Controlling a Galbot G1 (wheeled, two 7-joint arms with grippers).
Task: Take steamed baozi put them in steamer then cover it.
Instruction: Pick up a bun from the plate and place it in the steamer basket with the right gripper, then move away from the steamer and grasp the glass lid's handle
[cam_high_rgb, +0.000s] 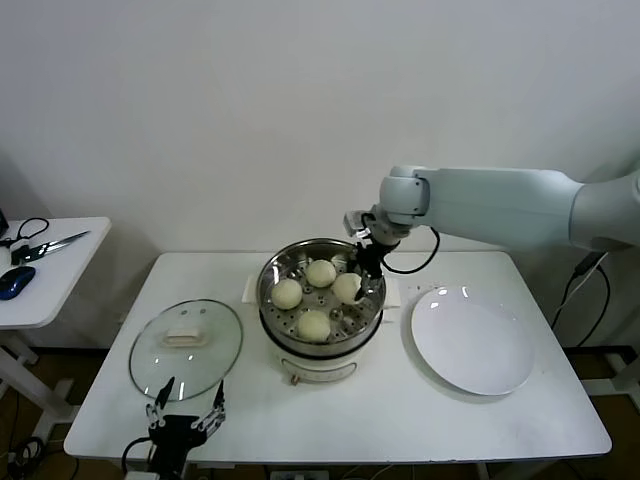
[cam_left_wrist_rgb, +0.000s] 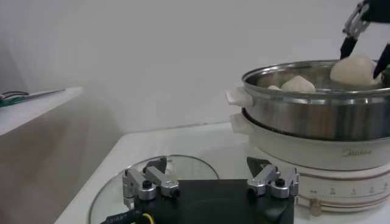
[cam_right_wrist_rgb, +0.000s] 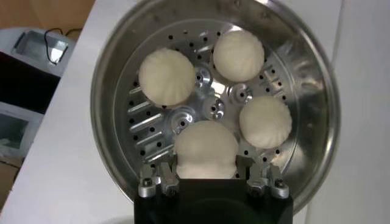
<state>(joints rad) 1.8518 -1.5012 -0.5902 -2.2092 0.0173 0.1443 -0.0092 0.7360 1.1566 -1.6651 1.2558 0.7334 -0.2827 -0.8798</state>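
White tabletop (cam_high_rgb: 330, 420) carries the upright steamer (cam_high_rgb: 321, 345), where the right end effector (cam_right_wrist_rgb: 206, 176) clasps one of four steamed baozi (cam_right_wrist_rgb: 206, 149); left end effector (cam_high_rgb: 186, 411) gapes wide.

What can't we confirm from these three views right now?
- Fingertips of the right gripper: its own body cuts them off in the right wrist view, too small in the head view; release of the fourth baozi unconfirmed.
- Whether that baozi rests on the steamer tray: underside hidden.
- Steamer controls: cut by the frame edge in the left wrist view.
- Lid knob: hidden by the left gripper in the left wrist view.
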